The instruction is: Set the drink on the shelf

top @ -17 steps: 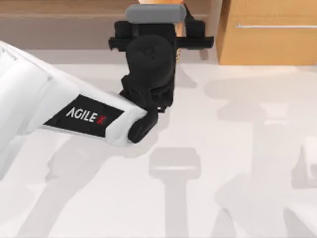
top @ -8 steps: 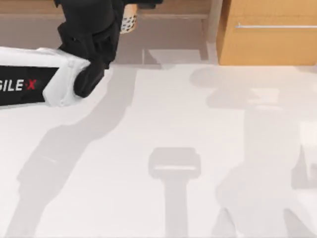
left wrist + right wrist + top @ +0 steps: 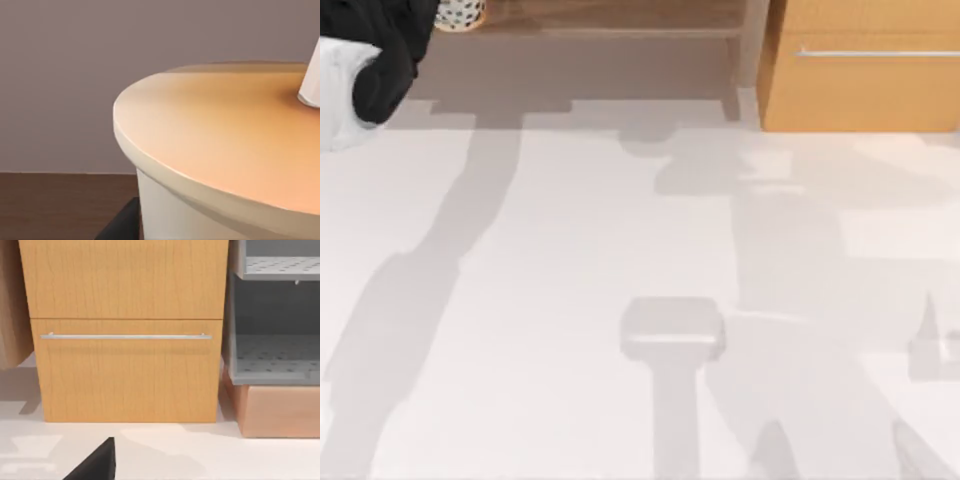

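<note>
Drink cup [image 3: 459, 13] held at the far left end of the shelf [image 3: 620, 18], base with dark pearls just visible at the top edge of the top view, still carried by the left gripper over the long brown board inside the recessed grey-brown unit. White table [image 3: 640, 300] spreading across the whole foreground, crossed by grey arm shadows. Orange-wood cabinet [image 3: 865, 65] at the far right of the table, beside the shelf unit, carrying a silver bar handle [image 3: 875, 53] across its front; same cabinet [image 3: 125, 330] and handle [image 3: 125, 336] facing the right wrist camera, with a grey perforated rack [image 3: 275, 315] next to it on a lighter wooden base. Left arm [image 3: 365, 60] at the top left corner of the top view, black wrist over white link, right next to the drink; left gripper's fingers hidden there, but still holding the drink. Orange-brown lid [image 3: 225, 135] of the drink very close under the left wrist camera, white straw [image 3: 311, 80] rising from it, dark brown board behind and below. Right gripper: a single black finger [image 3: 95, 462] at the picture's edge, over the white table; state cannot be told. No readable writing or labels anywhere
</note>
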Controlling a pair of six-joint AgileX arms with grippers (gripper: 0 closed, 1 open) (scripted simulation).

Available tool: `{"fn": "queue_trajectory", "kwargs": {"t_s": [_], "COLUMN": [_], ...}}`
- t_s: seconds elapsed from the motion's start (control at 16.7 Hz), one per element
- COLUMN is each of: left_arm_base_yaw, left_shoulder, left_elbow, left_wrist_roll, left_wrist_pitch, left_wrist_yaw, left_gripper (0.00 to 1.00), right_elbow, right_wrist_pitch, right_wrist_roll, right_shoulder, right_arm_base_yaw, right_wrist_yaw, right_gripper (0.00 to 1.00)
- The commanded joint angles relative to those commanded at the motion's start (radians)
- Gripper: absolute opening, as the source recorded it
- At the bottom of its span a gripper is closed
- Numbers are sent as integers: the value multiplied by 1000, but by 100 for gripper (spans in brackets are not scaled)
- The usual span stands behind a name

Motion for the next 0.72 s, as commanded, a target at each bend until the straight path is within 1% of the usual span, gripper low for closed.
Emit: {"fn": "queue_trajectory", "kwargs": {"t_s": [0.24,0.72], "left_arm_base_yaw": [41,41], "left_shoulder": [2,2], "left_elbow": [54,47], "left_wrist_roll": [11,2], "left_wrist_pitch": [-47,-37], "left_wrist_yaw": [51,65], "left_gripper": [0,0], "right_elbow": [0,0], "right_wrist_pitch": [0,0], "right_wrist_roll": [0,0], "right_shoulder": [0,0], "right_arm_base_yaw": [0,0], "right_wrist_yaw": [0,0], "right_gripper": [100,100]}}
